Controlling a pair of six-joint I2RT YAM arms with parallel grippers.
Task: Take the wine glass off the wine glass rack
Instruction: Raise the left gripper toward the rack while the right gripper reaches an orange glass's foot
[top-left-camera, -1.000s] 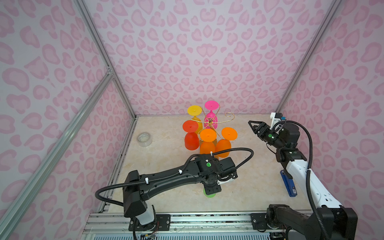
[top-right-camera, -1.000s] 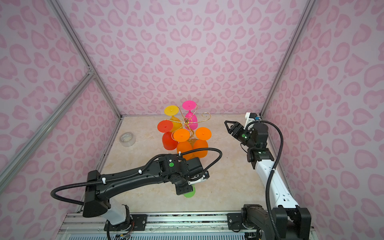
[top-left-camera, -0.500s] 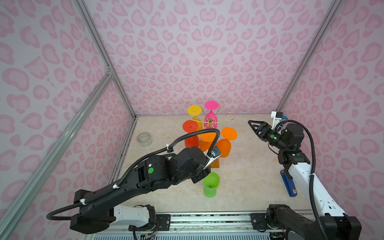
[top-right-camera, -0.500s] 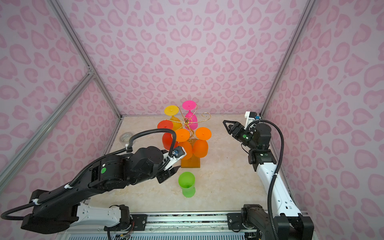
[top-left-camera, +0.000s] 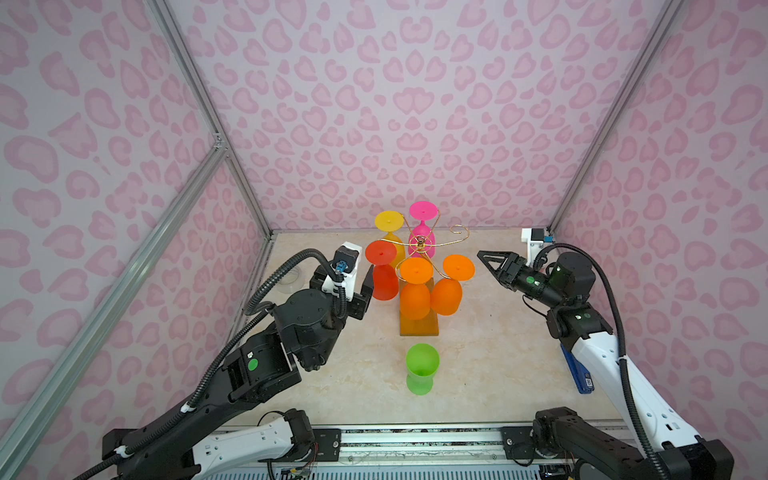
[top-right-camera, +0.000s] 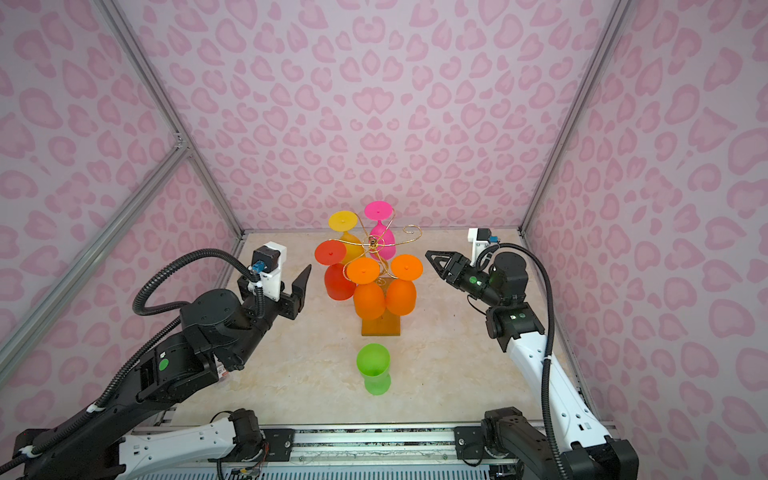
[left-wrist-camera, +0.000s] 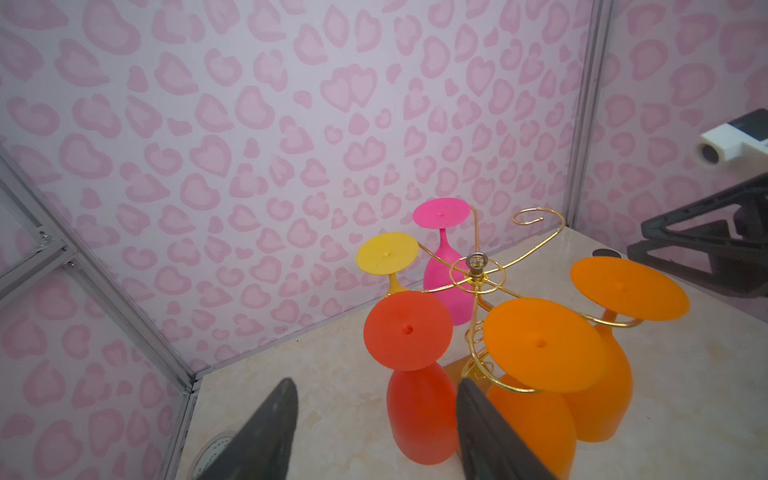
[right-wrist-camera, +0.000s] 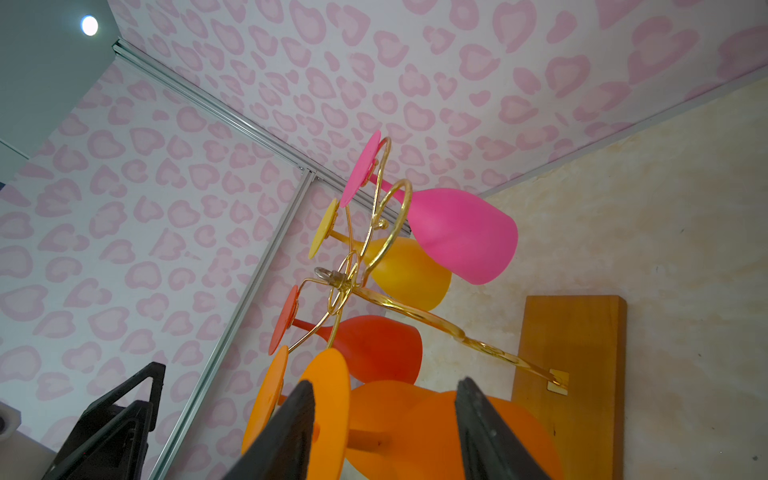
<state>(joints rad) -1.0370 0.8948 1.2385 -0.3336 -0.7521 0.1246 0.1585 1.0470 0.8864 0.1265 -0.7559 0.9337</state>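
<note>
- wine glass rack (top-left-camera: 424, 327) stands on worktop (top-left-camera: 498, 374); green wine glass (top-left-camera: 422, 368) upright before it.
- left pincer (left-wrist-camera: 376, 382) apart, beside red glass (left-wrist-camera: 419, 415).
- right pincer (right-wrist-camera: 386, 382) apart, near orange glass (top-left-camera: 446, 295).

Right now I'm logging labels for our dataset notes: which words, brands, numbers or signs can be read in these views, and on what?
Nothing reads clearly.
Print on the clear roll: blurred, unreadable.
White label on the blue object: too small to read.
Sticker on the left arm: too small to read.
Wine glass rack: no writing visible.
</note>
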